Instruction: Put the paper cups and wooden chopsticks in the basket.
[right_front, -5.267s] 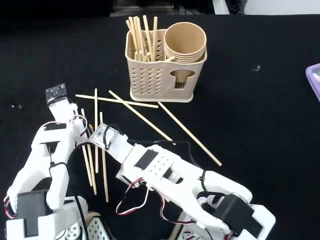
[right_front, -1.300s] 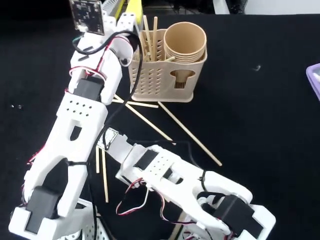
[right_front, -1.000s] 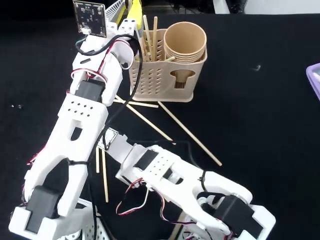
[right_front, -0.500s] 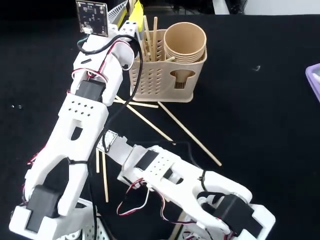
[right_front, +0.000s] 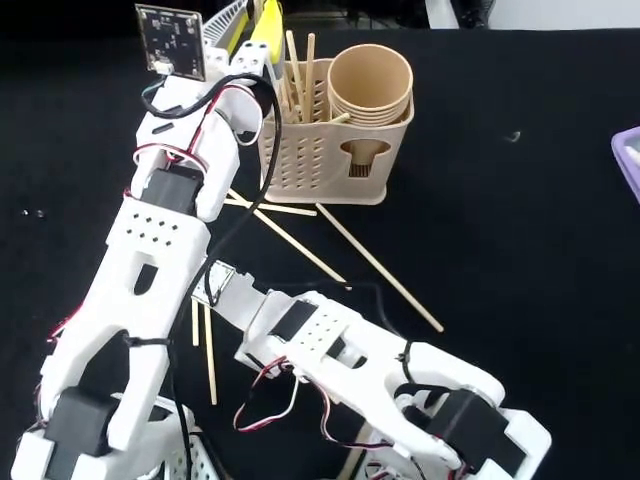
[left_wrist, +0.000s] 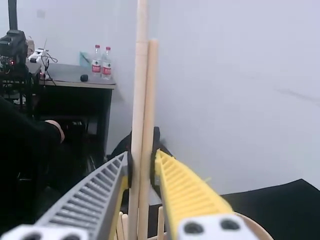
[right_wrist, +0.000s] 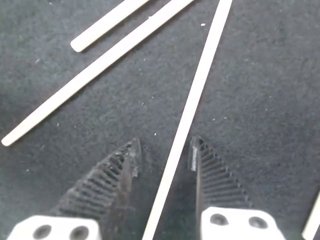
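Above the basket (right_front: 320, 160), left gripper (left_wrist: 141, 161) clamped what looked like two chopsticks (left_wrist: 143, 90), which could glance off it and spill if dropped off-centre; right gripper (right_wrist: 165, 145) sat with jaws apart.

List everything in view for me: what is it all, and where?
basket: one, beige, far side of the table.
cups: nested stack, brown, basket's right compartment.
basket chopsticks: several, pale wood, upright in the other compartment.
loose chopsticks: several, pale wood, lying between basket and arms.
held chopsticks: two, pale wood, upright above the basket.
purple thing: one, cut off at the table's right edge.
table: one, black.
left end effector: yellow and grey, shut on the held chopsticks.
right end effector: dark, open, astride one loose chopstick.
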